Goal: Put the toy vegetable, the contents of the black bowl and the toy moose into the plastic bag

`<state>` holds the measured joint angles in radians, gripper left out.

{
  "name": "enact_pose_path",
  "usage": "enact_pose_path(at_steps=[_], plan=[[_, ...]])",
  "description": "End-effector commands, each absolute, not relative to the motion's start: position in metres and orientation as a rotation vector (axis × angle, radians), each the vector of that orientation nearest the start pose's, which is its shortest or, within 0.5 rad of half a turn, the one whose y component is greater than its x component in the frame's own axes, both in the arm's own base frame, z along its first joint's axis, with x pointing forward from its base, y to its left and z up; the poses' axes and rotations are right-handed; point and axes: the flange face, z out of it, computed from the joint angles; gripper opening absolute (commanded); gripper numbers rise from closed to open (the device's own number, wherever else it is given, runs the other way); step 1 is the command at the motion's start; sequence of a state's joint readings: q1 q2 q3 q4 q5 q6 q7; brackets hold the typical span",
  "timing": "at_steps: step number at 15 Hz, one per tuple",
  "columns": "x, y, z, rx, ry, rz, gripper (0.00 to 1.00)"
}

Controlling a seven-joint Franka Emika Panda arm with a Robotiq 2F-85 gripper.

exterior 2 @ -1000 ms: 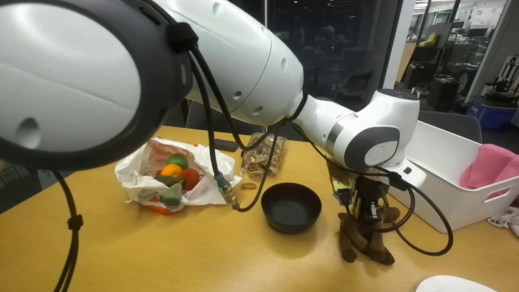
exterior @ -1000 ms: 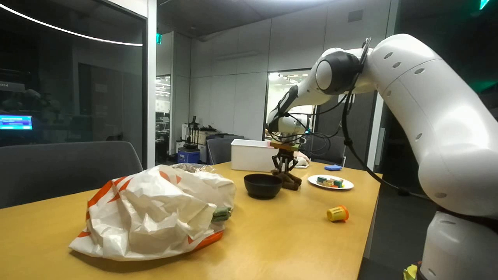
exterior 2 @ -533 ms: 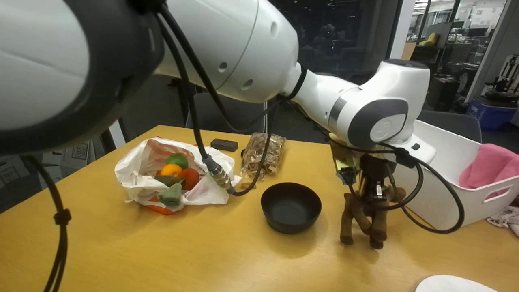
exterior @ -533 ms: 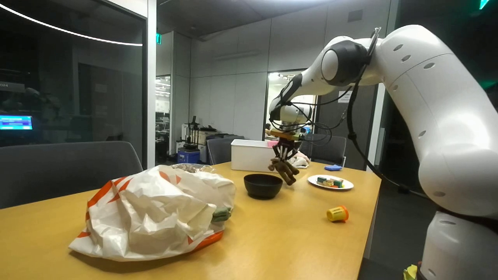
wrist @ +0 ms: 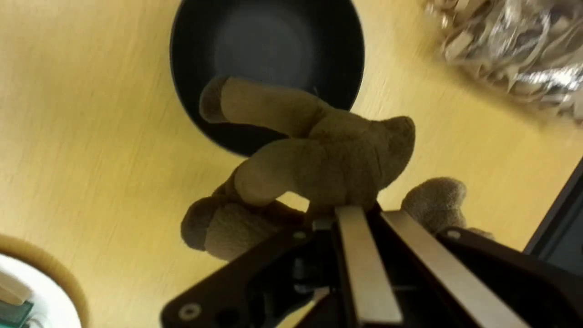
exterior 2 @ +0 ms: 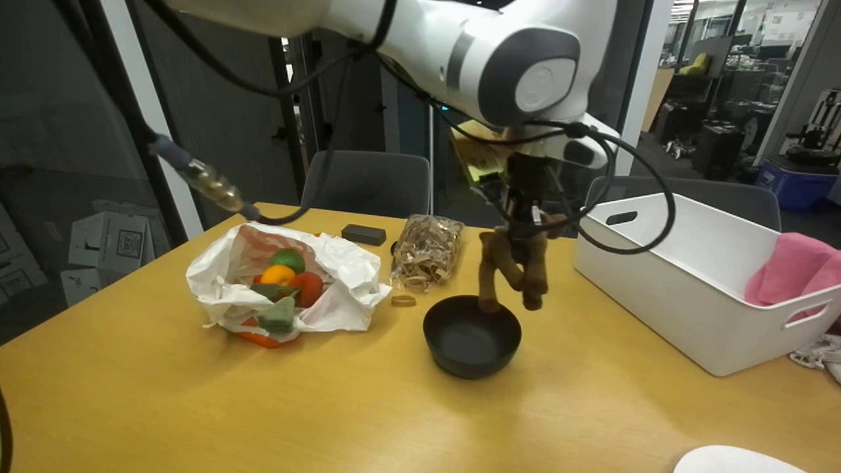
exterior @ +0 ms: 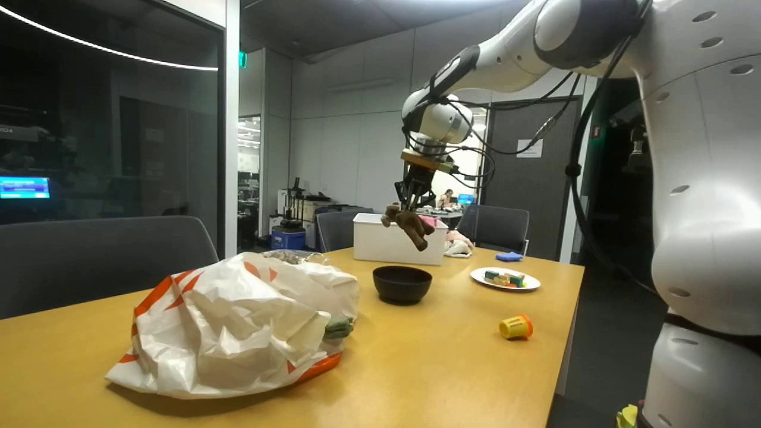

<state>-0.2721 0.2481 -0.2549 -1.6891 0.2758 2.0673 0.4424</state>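
The yellow-brown table (exterior 2: pixel 197 407) bears the black bowl (exterior 2: pixel 470 341), upright: call that the middle of the dial. In an exterior view the plastic bag (exterior 2: pixel 345 272) lies on its side between 9 and 10 o'clock, with a tan piece (exterior 2: pixel 403 300) just beside it at 10. A clear packet of brown shreds (exterior 2: pixel 428 249) is at 11, a dark block (exterior 2: pixel 363 234) farther out between 10 and 11, a white box (exterior 2: pixel 657 302) between 2 and 3. With the dial laid over an exterior view, a plate (exterior: pixel 477 278) sits at 3 o'clock, a yellow cup (exterior: pixel 516 327) on its side at 4, a blue thing (exterior: pixel 509 257) and a pale cloth (exterior: pixel 459 246) toward 2.
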Motion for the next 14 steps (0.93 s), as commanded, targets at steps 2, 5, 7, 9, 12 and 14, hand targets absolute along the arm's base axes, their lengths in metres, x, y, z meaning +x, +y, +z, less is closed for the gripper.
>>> enact_pose_path(at_steps=[2, 5, 7, 9, 12, 14], plan=[[0.533, -0.206, 0.491, -2.609, 1.212, 0.029, 0.04], [0.517, -0.150, 0.476, -2.668, 1.047, 0.257, 0.04], [0.508, -0.116, 0.462, -2.694, 0.940, 0.415, 0.04], [0.502, -0.086, 0.441, -2.733, 0.851, 0.577, 0.04], [0.498, -0.045, 0.409, -2.816, 0.710, 0.771, 0.03], [0.501, -0.020, 0.391, -2.904, 0.611, 0.843, 0.03]])
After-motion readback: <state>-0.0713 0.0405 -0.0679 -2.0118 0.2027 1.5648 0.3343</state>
